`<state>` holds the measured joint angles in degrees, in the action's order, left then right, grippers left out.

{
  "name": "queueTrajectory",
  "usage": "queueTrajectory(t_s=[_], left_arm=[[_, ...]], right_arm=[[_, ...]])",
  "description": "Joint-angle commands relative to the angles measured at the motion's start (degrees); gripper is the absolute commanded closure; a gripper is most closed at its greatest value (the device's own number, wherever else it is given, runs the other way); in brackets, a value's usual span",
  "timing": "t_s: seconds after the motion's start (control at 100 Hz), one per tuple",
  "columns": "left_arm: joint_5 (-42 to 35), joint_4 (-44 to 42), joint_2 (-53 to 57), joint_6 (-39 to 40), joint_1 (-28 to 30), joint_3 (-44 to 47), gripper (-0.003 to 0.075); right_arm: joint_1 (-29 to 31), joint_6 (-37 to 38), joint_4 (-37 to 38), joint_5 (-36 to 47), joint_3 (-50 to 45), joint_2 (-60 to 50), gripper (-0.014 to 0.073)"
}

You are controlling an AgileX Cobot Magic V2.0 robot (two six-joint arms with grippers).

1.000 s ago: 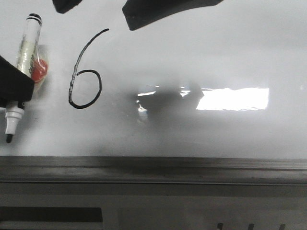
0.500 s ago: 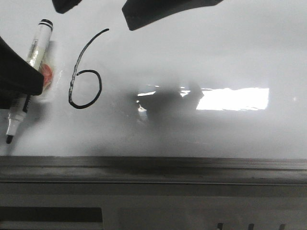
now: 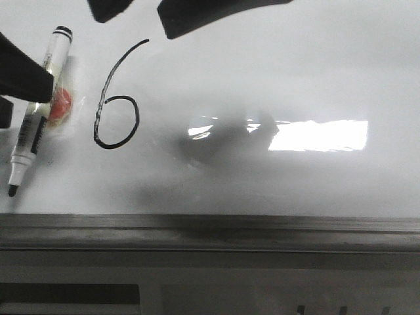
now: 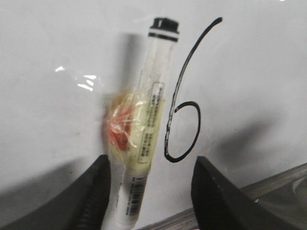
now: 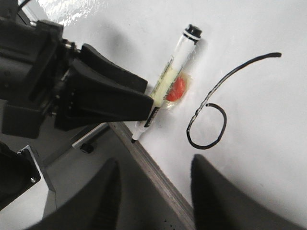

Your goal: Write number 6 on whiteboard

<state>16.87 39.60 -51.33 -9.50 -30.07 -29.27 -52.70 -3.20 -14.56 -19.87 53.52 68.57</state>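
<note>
The black number 6 (image 3: 117,98) is drawn on the whiteboard (image 3: 262,72), left of middle; it also shows in the left wrist view (image 4: 184,115) and the right wrist view (image 5: 211,120). A white marker (image 3: 36,111) with a red blob and clear tape (image 3: 60,105) on its barrel rests on the board left of the 6, tip towards the ledge. My left gripper (image 3: 20,75) is open above it. In its wrist view the marker (image 4: 146,129) lies loose between the spread fingers (image 4: 96,191). My right gripper (image 3: 141,13) is open and empty above the board's far part.
A grey metal ledge (image 3: 210,230) runs along the board's near edge. A bright rectangular glare (image 3: 318,134) lies right of the 6. In the right wrist view the left arm's black gripper (image 5: 100,96) sits beside the marker (image 5: 170,76).
My left gripper has let go of the marker and drawn back up and left, uncovering more of the barrel. The marker has tilted slightly. The right gripper has narrowed a little.
</note>
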Motion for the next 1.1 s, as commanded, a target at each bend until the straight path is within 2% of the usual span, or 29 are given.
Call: queueTrajectory(t_s=[0.0,0.07,0.2,0.44,0.64,0.71,0.86,1.09], left_arm=[[-2.4,-1.1,3.7,0.4,0.1,-2.0,0.0432],[-2.1,-2.8,6.6,0.4,0.1,-2.0,0.0528],[-2.4,-4.3,12.5,0.4,0.1,-2.0,0.0737],[-3.1,-9.0,23.0,0.3,0.1,-0.9,0.0741],[-7.0,-11.6,32.5,0.0,0.1,4.5,0.0741],[-6.9,-11.6,35.8,-2.5,0.1,6.6,0.0741],[-5.0,-11.6,42.1,-8.2,0.1,10.1,0.0741],[1.7,-11.7,46.7,-8.4,0.1,12.5,0.0741]], right_arm=[[0.4,-0.5,-0.3,4.3,1.6,-2.3,0.0512],[0.4,-0.5,0.5,4.3,1.6,-3.0,0.0666],[0.4,-0.5,2.5,4.8,1.4,-5.0,0.0657],[0.4,-0.5,6.9,13.5,-4.7,-12.3,0.0657],[0.4,-0.5,10.0,28.2,-17.0,-21.8,0.0657],[0.4,-0.5,10.1,31.8,-21.8,-25.5,0.0657],[0.4,-0.6,10.6,32.5,-30.8,-33.1,0.0657],[0.4,-0.7,13.1,32.5,-42.1,-44.3,0.0657]])
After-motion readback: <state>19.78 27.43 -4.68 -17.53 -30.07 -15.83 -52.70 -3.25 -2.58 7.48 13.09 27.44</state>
